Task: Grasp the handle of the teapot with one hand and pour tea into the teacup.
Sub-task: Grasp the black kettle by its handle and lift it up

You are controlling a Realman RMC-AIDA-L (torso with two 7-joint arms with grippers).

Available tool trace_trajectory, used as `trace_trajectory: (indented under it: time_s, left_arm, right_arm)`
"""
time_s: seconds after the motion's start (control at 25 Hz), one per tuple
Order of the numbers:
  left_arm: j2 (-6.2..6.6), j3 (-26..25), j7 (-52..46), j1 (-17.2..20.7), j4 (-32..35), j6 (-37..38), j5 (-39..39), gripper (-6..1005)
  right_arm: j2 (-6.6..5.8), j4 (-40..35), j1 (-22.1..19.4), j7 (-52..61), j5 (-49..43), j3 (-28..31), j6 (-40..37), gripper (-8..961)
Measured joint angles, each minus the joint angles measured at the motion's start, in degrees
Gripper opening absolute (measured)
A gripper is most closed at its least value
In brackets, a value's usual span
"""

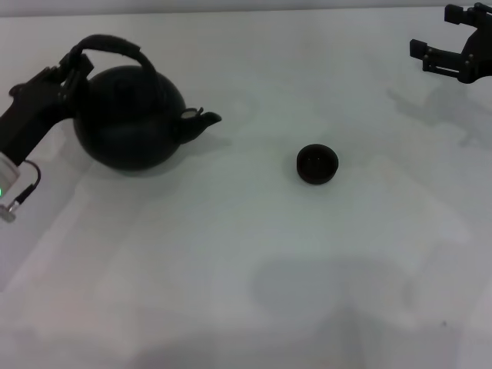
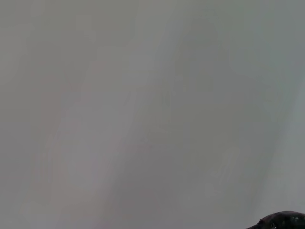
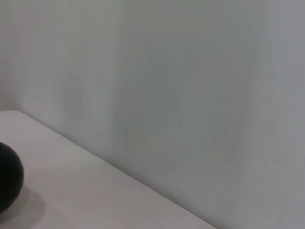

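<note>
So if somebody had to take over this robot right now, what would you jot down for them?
Left gripper: at the left end of the teapot's handle, seemingly closed on it; grip not clearly visible.
Right gripper: parked far right, above the table, holding nothing.
Teapot: upright at left, spout toward the teacup, which stands apart at centre.
Done: handle reached.
Left: lift, carry to the cup, pour.

My left arm's gripper [image 1: 65, 77] is matte black and blocky, on a black wrist section that widens into a white link. I see a thin black cable [image 1: 29, 184] looping from it to a silver plug, beside a small green light. My right gripper [image 1: 453, 54] is black too, angular, with squared finger blocks.
</note>
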Motion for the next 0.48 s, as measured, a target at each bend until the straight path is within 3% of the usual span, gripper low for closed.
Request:
trace_trajectory:
  time_s: [0.32,0.48]
  left_arm:
    - [0.11,12.5,-14.2,2.4,21.1,-16.0,6.1,196]
    - [0.32,15.1,-25.5,3.5,32.4,-23.3,16.2,196]
  right_arm:
    - [0.01,-1.4,0.3,-2.0,1.6,-0.1,0.0,845]
    - [0.00,-2.1,0.3,-3.0,2.9,-0.1,0.0,844]
